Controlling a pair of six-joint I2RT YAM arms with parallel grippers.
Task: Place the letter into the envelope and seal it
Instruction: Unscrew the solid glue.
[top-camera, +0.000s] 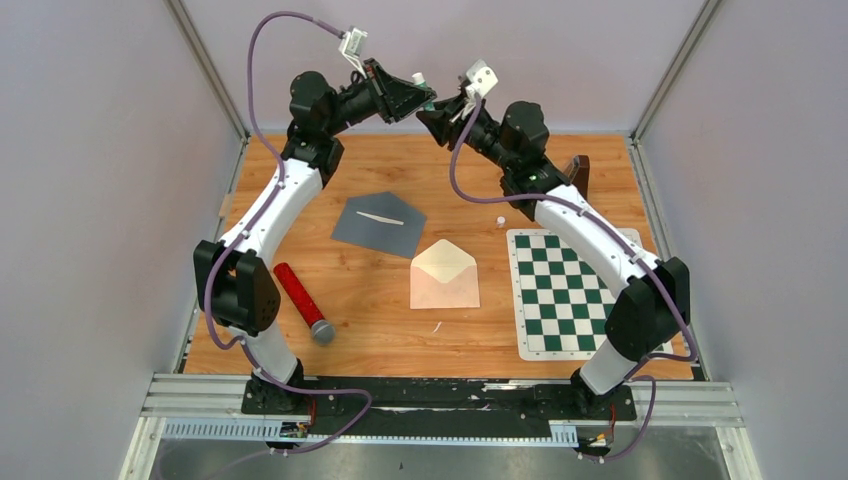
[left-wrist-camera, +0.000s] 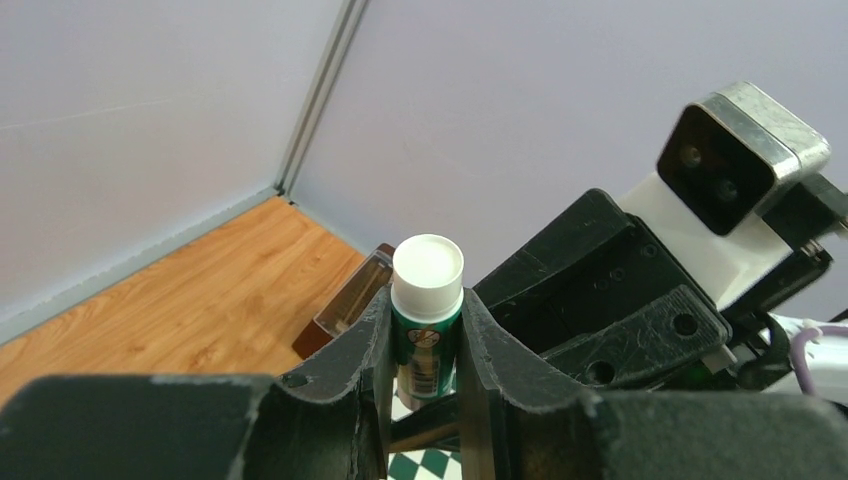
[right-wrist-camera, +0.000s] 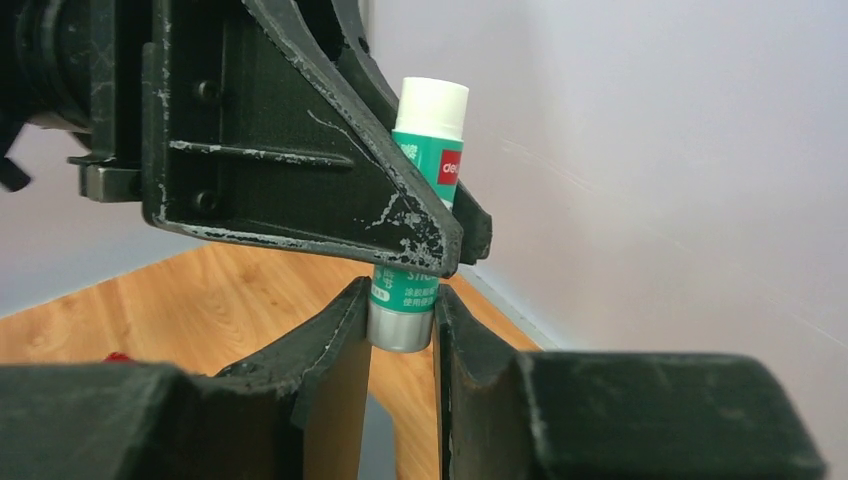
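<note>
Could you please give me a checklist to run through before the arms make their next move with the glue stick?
1. Hold of the left gripper on the glue stick: ok, fingers clamp the green body.
2. Hold of the right gripper on the grey base: ok, fingers on both sides.
3. Stick's cap off: cannot tell.
4. Flap of the cream envelope open: ok.
5. Letter inside it: cannot tell.
6. Flap sealed: not ok.
</note>
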